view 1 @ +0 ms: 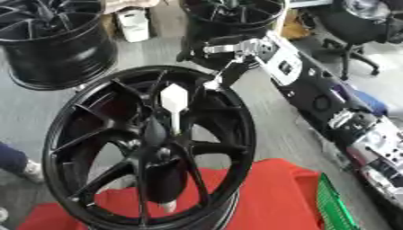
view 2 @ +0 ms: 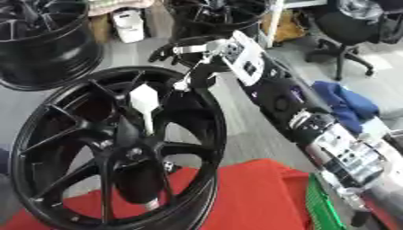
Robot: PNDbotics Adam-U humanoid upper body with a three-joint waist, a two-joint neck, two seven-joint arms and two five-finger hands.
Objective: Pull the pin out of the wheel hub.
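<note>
The glossy black wheel hub (view 1: pixel 150 148), with thin spokes fanning from its centre, lies flat, face up, on a red surface (view 1: pixel 260 202). A white pin (view 1: pixel 175 108) with a flat, angular head juts from its centre. The right robot hand (view 2: pixel 189 51), black and silver, sits at the hub's upper rim just beyond the pin's head; whether its fingers are apart or curled I cannot tell.

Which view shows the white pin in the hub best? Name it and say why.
The left eye view: the white pin stands nearer the frame's middle, its broad head and thin shaft clear against the black wheel hub. The right eye view shows the same pin whole too, only shifted left, with nothing more of it revealed.
</note>
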